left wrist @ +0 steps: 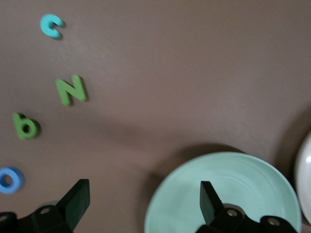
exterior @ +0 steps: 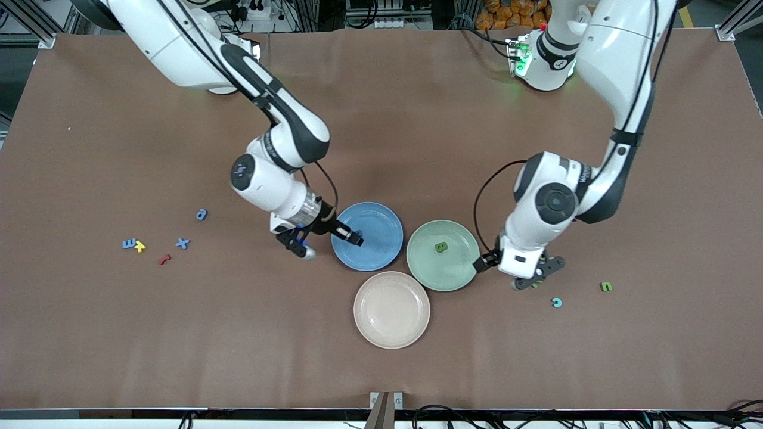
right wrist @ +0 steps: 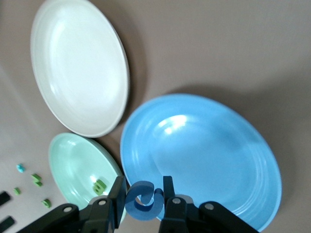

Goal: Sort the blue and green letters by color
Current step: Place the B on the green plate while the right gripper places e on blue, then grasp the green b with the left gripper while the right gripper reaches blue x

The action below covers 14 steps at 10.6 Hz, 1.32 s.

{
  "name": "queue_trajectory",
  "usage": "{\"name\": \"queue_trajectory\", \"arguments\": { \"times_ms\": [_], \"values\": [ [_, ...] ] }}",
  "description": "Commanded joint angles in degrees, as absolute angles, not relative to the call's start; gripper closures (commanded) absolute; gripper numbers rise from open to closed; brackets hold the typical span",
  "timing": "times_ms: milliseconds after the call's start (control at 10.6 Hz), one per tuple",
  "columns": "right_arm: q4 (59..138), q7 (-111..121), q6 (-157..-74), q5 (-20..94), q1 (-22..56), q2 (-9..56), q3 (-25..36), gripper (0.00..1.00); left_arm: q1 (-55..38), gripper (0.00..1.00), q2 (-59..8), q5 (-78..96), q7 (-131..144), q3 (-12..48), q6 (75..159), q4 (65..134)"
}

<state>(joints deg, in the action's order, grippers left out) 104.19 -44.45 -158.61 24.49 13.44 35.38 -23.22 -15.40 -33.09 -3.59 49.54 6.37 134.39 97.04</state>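
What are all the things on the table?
blue plate: one, blue, mid-table
green plate: one, pale green, beside the blue plate
cream plate: one, cream, nearest the front camera
held letter: one, blue, over the blue plate
plated letter: one, green, on the green plate
loose blue letters: three, blue, right arm's end
yellow letter: one, yellow, beside a blue one
red squiggle: one, red, close by
loose green letters: at least two, green, left arm's end
teal letter: one, teal, beside them
ring letter: one, blue, beside them
right gripper: shut on the held letter
left gripper: open, over the table beside the green plate
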Motion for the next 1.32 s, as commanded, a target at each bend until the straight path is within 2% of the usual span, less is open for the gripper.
{"name": "queue_trajectory", "arguments": {
  "times_ms": [0,188,565,753,1035,1223],
  "values": [
    [106.6,-44.6,-158.7,25.2,13.5,35.6,-21.9,0.0,-9.3,0.0,-31.6,-4.9,43.1,8.6,133.8,100.0],
    [108.4,-43.9,-158.7,24.5,13.5,35.2,-20.7,0.0,-6.7,0.0,-32.0,-5.4,39.1,8.6,133.9,101.5],
    [110.3,-29.8,-157.0,22.9,13.0,34.9,-9.6,0.0,-2.4,0.0,-32.0,-9.8,33.4,9.1,134.0,105.1],
    [110.3,-21.8,-150.7,21.5,14.1,33.9,-2.3,0.0,-0.3,0.0,-32.7,-9.8,31.7,10.5,134.9,105.4],
    [110.3,-21.5,-143.9,13.5,15.8,32.2,8.7,0.0,1.1,0.0,-34.6,-9.8,31.4,11.5,138.7,105.5],
    [109.7,-21.9,-135.7,6.6,15.3,29.9,11.9,0.0,1.1,0.0,-35.6,-9.8,31.4,11.5,140.1,105.6]
  ]
}}
